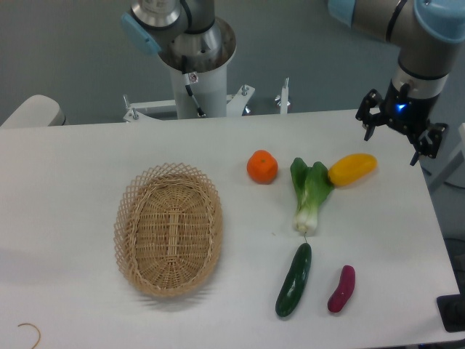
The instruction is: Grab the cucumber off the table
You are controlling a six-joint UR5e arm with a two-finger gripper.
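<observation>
No words or labels to read anywhere. Long, shiny, dark green cucumber (293,280) lying flat on the big white table (65,189), near the front edge. Just beside a small purple vegetable (341,289), below a leafy green bok choy (310,192). Black two-finger gripper (399,131) far off, up high; it's open.

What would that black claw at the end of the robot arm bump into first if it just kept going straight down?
Probably the bare white table near its far right edge. The black two-finger gripper hangs right of the yellow oblong vegetable, apparently clear of it, though depth is unclear.
</observation>
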